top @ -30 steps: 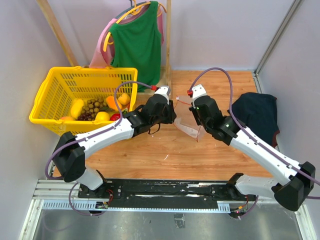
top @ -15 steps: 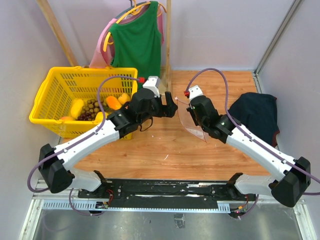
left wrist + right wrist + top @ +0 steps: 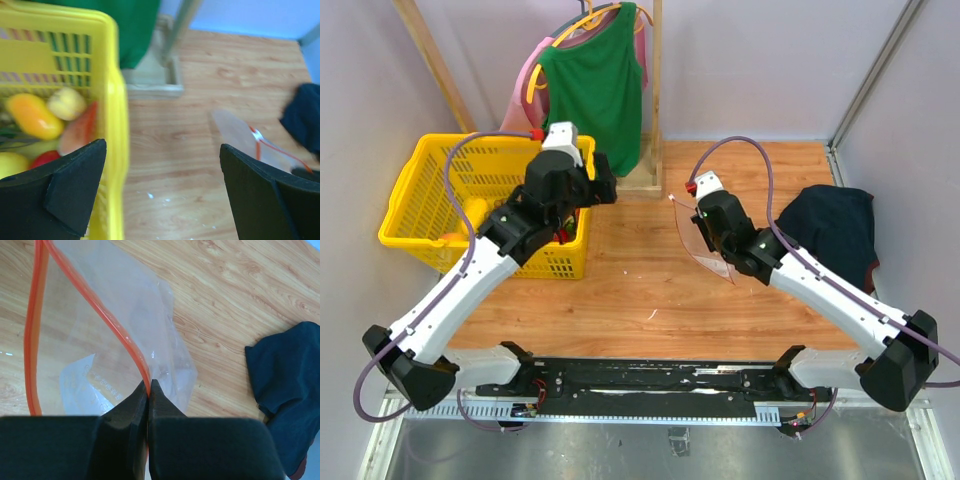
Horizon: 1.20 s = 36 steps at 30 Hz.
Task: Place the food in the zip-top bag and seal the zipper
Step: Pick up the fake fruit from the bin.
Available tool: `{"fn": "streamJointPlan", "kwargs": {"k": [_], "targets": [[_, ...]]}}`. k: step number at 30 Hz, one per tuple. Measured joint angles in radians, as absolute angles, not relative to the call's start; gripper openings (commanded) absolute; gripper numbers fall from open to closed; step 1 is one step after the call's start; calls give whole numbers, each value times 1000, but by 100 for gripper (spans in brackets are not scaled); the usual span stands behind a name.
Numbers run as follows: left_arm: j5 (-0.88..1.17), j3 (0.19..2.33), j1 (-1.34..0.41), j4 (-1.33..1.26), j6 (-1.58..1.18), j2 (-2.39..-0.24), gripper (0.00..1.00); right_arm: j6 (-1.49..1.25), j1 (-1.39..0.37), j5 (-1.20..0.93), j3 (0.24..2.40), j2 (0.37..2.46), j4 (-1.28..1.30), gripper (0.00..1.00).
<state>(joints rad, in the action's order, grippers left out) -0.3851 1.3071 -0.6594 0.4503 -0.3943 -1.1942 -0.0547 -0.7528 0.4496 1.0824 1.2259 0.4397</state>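
1. Right gripper point(image 3: 149, 385): the fingers are pressed together, clamped on the zipper point(image 3: 98, 303) of the zip-top bag point(image 3: 120, 325). The bag hangs from this grip near the middle of the wooden table point(image 3: 640, 295), with its mouth gaping. The red-orange strip forms an open loop. No food is visible inside the bag.

2. Dark navy cloth point(image 3: 832, 225): lies heaped on the table, to the right of the right gripper and apart from the bag.

3. Left gripper point(image 3: 162, 145): the fingers are spread wide and hold nothing. It hangs over the right rim of the yellow basket point(image 3: 117, 125), left of the bag and well apart from it.

4. The food point(image 3: 32, 115): all visible pieces lie inside the basket at the far left, showing yellow, orange and red.

5. Green garment point(image 3: 595, 90): hangs on a wooden rack at the far edge.
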Motion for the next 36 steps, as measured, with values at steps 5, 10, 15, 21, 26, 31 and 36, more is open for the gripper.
{"fn": "streamJointPlan", "kwargs": {"k": [5, 10, 15, 21, 26, 31, 36], "targets": [[-424, 1395, -530, 557, -389, -1219, 99, -54, -753, 430, 1084, 1231, 440, 1], [-357, 1396, -384, 622, -394, -1230, 99, -51, -753, 425, 1084, 1231, 440, 1], [-288, 1381, -265, 646, -397, -1271, 99, -51, -753, 418, 1084, 1236, 440, 1], [-234, 1338, -186, 653, -385, -1304, 98, -51, -753, 415, 1084, 1237, 440, 1], [-189, 1295, -139, 648, -373, -1338, 95, -51, -753, 410, 1084, 1239, 440, 1], [-150, 1262, -112, 644, -366, -1413, 92, -50, -753, 408, 1084, 1241, 440, 1], [-118, 1227, -110, 642, -361, -1476, 88, -50, -753, 405, 1084, 1241, 440, 1]]}}
